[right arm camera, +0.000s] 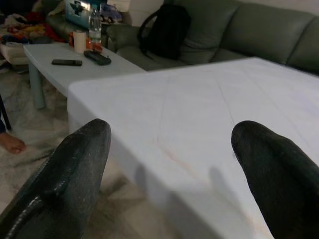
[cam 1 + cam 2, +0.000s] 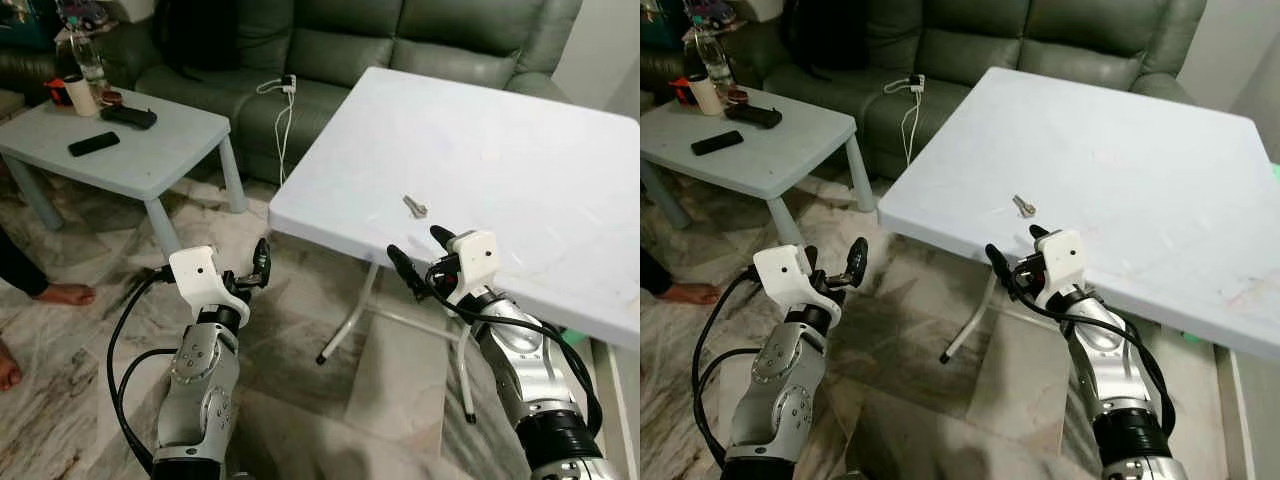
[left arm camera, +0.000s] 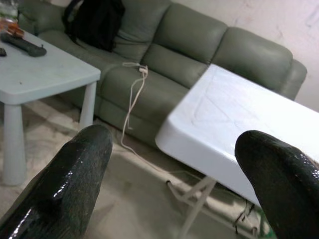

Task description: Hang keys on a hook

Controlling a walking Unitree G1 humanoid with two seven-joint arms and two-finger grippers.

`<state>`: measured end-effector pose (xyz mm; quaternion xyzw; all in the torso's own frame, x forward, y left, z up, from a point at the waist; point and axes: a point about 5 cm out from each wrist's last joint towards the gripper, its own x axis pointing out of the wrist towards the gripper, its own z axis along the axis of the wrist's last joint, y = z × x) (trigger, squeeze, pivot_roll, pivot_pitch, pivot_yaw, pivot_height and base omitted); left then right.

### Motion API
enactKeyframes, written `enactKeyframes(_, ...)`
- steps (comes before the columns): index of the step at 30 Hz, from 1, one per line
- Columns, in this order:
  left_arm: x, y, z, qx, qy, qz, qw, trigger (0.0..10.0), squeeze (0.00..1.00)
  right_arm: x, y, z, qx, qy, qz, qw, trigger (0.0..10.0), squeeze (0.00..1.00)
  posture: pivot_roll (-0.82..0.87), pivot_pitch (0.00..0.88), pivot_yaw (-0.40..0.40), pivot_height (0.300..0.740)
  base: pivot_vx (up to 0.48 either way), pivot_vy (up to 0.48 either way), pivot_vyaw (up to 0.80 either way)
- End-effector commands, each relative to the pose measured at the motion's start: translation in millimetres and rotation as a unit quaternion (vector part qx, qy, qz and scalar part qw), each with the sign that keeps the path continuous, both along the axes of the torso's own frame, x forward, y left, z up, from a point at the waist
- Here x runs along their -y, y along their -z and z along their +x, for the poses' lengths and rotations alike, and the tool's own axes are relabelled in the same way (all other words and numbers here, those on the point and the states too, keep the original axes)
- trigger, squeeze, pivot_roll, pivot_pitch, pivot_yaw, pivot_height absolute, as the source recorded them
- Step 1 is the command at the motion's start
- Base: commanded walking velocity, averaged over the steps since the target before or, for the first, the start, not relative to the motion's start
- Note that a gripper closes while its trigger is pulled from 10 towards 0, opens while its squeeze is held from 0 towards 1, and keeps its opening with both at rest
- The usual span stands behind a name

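1. White folding worktop (image 2: 1120,180) fills the right half; the keys (image 2: 1024,206) lie on it near its front edge.
2. Right claw (image 2: 1014,251) sits at that front edge, just short of the keys, fingers spread apart, no contact with the keys.
3. Left claw (image 2: 833,263) hangs over the marble floor (image 2: 910,330), left of the worktop, well apart from the keys, its fingers spread apart.
4. Pale blue side table (image 2: 760,150) at upper left carries two remotes (image 2: 717,142), a cup (image 2: 705,95) and a bottle (image 2: 700,50).
5. Green sofa (image 2: 970,45) behind, white charger cable (image 2: 908,105) draped on its seat.
6. A person's bare foot (image 2: 685,293) at the left edge.
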<state>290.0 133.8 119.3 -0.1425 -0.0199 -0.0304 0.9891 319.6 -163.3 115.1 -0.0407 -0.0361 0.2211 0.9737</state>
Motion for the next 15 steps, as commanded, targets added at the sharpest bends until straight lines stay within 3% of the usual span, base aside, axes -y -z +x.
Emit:
enactKeyframes(1, 2.7, -4.0, 1.0, 0.008, 0.009, 0.0, 1.0, 10.0, 0.0, 0.7, -4.9, 2.0, 0.008, 0.001, 0.001, 1.0, 10.0, 0.0, 0.04, 0.03, -0.08, 0.74, 0.472, 0.0, 0.0)
enactKeyframes(13, 3.0, -4.0, 1.2, 0.006, 0.01, 0.001, 1.0, 10.0, 0.0, 1.3, -4.0, 1.3, 0.006, 0.002, 0.002, 1.0, 10.0, 0.0, 0.04, 0.035, -0.082, 0.74, 0.478, 0.0, 0.0)
enactKeyframes(15, 2.6, -4.1, 1.2, 0.005, 0.006, 0.003, 1.0, 10.0, 0.0, 1.4, -3.9, 1.2, 0.005, 0.002, 0.002, 1.0, 10.0, 0.0, 0.04, 0.035, -0.082, 0.74, 0.202, 0.0, 0.0)
